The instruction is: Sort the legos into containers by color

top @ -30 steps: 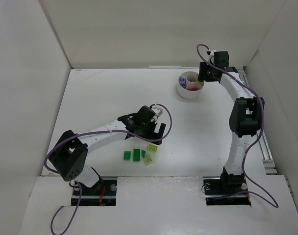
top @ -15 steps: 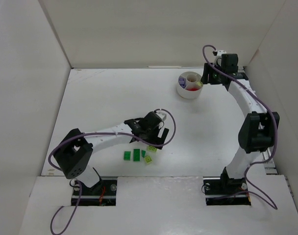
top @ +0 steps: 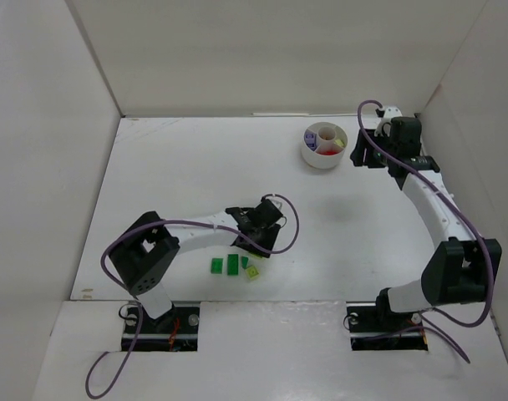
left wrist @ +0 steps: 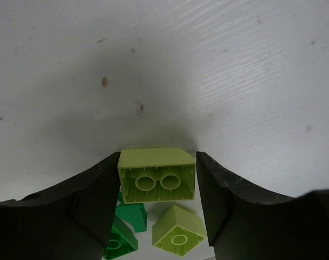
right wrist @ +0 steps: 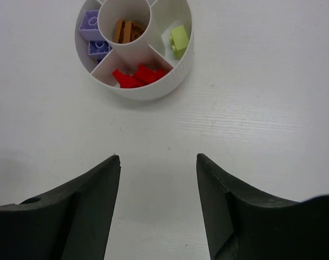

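Note:
My left gripper (left wrist: 158,157) is closing on a lime lego (left wrist: 156,174) that rests on the table, one finger at each end. A smaller lime lego (left wrist: 179,232) and two dark green legos (left wrist: 129,214) lie just in front of it and to its left. In the top view the left gripper (top: 261,247) is down at this cluster, with the green legos (top: 234,264) beside it. My right gripper (right wrist: 158,160) is open and empty, a little short of the white dish (right wrist: 153,92). The containers hold purple (right wrist: 91,24), red (right wrist: 137,76), lime (right wrist: 179,39) and orange-brown (right wrist: 126,30) legos.
The dish (top: 324,156) stands at the back right of the table, with my right gripper (top: 360,154) just to its right, near the right wall. White walls close in the table on three sides. The left arm's purple cable loops over its wrist.
The left gripper came down over the lime lego and began to close on it. The right gripper drew back from over the dish toward the right wall.

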Controlling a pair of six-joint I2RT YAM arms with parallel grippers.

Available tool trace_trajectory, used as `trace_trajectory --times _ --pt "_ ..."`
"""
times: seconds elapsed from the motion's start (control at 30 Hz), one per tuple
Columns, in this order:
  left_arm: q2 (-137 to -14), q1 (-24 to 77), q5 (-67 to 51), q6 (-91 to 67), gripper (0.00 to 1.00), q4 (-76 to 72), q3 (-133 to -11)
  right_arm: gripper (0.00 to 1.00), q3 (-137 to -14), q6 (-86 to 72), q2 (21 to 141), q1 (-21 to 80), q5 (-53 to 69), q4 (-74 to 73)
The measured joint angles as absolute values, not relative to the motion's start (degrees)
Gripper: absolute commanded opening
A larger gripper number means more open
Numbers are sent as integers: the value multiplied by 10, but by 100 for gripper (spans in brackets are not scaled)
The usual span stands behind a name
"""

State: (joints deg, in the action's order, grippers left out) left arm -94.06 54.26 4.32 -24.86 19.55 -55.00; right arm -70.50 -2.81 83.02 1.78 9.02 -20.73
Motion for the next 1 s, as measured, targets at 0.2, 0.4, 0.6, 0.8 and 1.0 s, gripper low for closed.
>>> trace_trajectory --times 0.2,0.4,0.6,0.8,1.0 --pt "-948 547 59 -267 41 206 -555 64 -676 -29 770 18 86 -211" --pt "-948 568 62 -281 31 227 -572 64 -669 -28 723 17 81 -210" --pt "-945 574 69 -279 31 239 -628 66 -648 -33 697 12 65 -209" --pt "-997 544 81 -224 31 228 -830 88 -590 -77 606 -23 1 -215" --pt "-1156 476 44 -128 34 208 -1145 100 -524 -116 459 -40 -68 -212"
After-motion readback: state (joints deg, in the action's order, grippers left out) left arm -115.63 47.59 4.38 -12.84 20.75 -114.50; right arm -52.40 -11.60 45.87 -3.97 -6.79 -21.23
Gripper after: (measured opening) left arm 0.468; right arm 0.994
